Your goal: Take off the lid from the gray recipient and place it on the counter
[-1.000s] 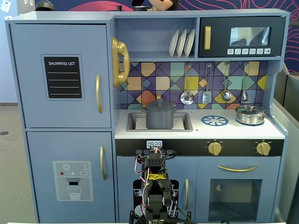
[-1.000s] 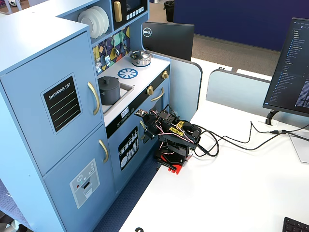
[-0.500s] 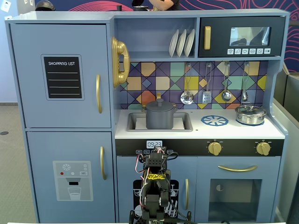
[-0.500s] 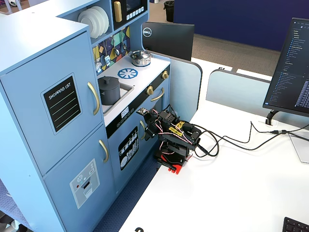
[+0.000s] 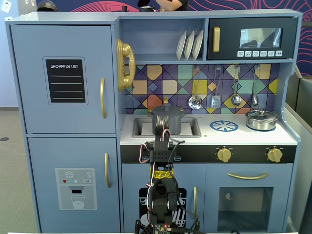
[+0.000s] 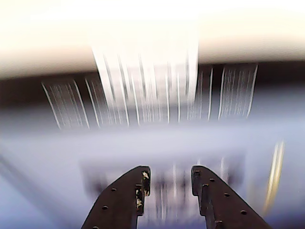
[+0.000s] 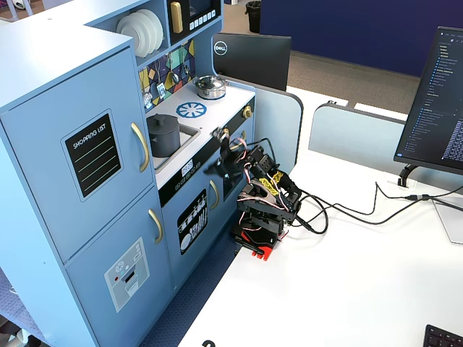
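- Sitting in the sink [image 5: 141, 127] at the left of the counter [image 5: 204, 135] in a fixed view, the gray pot [image 5: 167, 122] is standing upright; the other fixed view is showing the same pot [image 7: 163, 136].
- The lid [image 5: 167, 110] is resting flat on the pot, knob up, closing it.
- My arm [image 5: 161, 195] is rising in front of the cabinet, its upper end above the counter edge, with cables hanging around it.
- My pincer [image 6: 167, 177] is showing in the wrist view with its two fingers [image 6: 128, 198] slightly parted, a narrow gap between them and nothing gripped.
- I am touching neither pot nor lid.
- The wrist view is blurring heavily; I cannot tell what lies beyond the fingers.
- A silver pot [image 5: 261, 119] is standing at the right end of the counter, beside the burner print [image 5: 224, 126], well apart from the gray pot.
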Motion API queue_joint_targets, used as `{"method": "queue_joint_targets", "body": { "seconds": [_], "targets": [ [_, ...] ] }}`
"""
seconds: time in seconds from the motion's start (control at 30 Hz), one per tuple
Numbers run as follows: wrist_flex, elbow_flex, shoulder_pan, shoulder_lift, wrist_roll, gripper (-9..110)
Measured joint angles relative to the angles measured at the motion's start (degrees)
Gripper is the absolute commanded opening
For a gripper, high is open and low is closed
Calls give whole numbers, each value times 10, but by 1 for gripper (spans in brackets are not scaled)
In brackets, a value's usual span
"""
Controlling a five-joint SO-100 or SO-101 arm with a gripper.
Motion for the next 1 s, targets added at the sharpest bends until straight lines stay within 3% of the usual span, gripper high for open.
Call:
{"method": "queue_joint_targets", "body": {
  "seconds": [0.17, 0.43, 0.73, 1.0],
  "targets": [
    [-52, -91, 5, -39, 7, 1],
    [-230, -117, 4, -105, 16, 13],
    [-434, -117, 4, -235, 9, 15],
    [-522, -140, 14, -351, 7, 15]
  ]
}}
